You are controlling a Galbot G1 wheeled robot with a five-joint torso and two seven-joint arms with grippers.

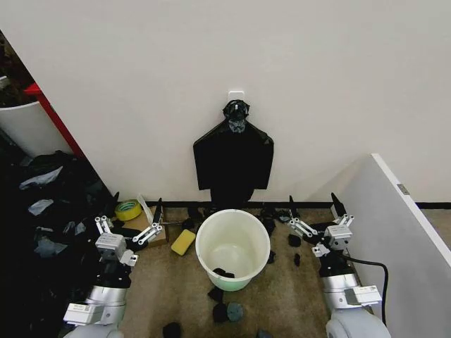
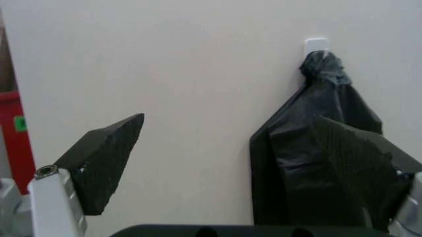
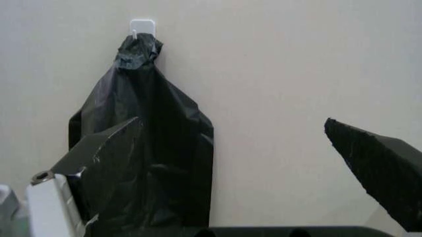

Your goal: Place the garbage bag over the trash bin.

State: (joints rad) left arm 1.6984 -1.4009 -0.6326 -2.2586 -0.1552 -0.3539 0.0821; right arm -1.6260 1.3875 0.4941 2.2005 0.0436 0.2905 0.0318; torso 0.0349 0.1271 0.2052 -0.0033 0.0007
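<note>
Glossy crinkled black plastic garbage bag (image 1: pixel 233 160), smooth cream plastic trash bin (image 1: pixel 232 246)

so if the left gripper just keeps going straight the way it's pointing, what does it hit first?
Probably the wall. The left gripper, open, aims at bare wall just beside the black garbage bag hanging from the hook. Its far finger overlaps the bag, so it might brush that first; depth is unclear.

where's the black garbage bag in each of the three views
Head view: the garbage bag hangs on the wall at centre, straight above the trash bin.
Left wrist view: the bag hangs at the picture's right side, partly behind a finger of the left gripper.
Right wrist view: the bag is at the picture's left, partly behind a finger of the right gripper.
Shared landmark: the white wall hook holding the bag's knotted top.
</note>
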